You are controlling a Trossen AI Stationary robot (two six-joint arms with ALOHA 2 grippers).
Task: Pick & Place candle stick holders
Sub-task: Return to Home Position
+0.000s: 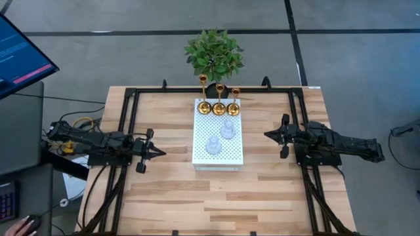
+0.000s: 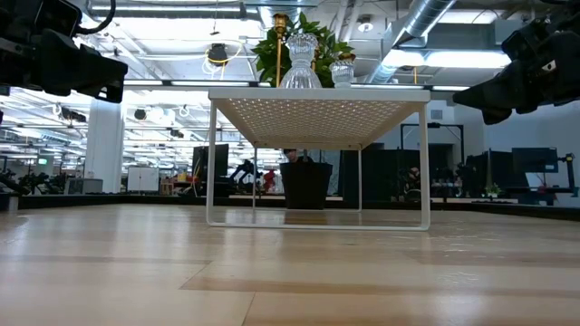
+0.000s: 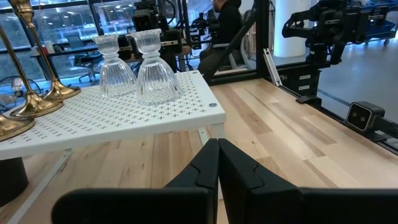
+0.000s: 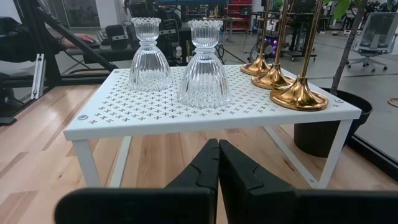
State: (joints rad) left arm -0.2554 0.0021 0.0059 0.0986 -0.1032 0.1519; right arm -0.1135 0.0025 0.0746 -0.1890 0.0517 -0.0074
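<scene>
**A:** What are your tools doing?

**B:** My left tool [image 1: 157, 153] has its fingers pressed together with nothing between them. It hangs over the left side of the bench [image 1: 262, 190], pointing toward the middle. My right tool [image 1: 268, 135] faces it from the right side, and its fingers too meet on nothing.

**A:** And the surface, the room?

**B:** The bench is light wooden planks, with black frame rails [image 1: 170, 90] running round the work area. A white perforated shelf [image 1: 226, 156] on thin legs stands in the middle. A green potted plant [image 1: 214, 54] stands by the bench's far edge, and I cannot tell whether its pot rests on the wood. The floor [image 1: 341, 52] around is grey concrete crossed by dark lines, and a monitor [image 1: 20, 56] shows off to my left. From bench level I see an open hall behind, with ducts and pipes under the ceiling and white columns.

**A:** Where are the holders?

**B:** All are on the shelf, between my two tools and well apart from both. Three gold candle stick holders [image 1: 219, 109] stand upright in a row along the shelf's far edge, their round bases just beside each other. Two clear glass candle holders [image 1: 228, 130] stand upright nearer the shelf's middle. One is close to the gold row and the other is farther toward the near edge and my left tool.
</scene>
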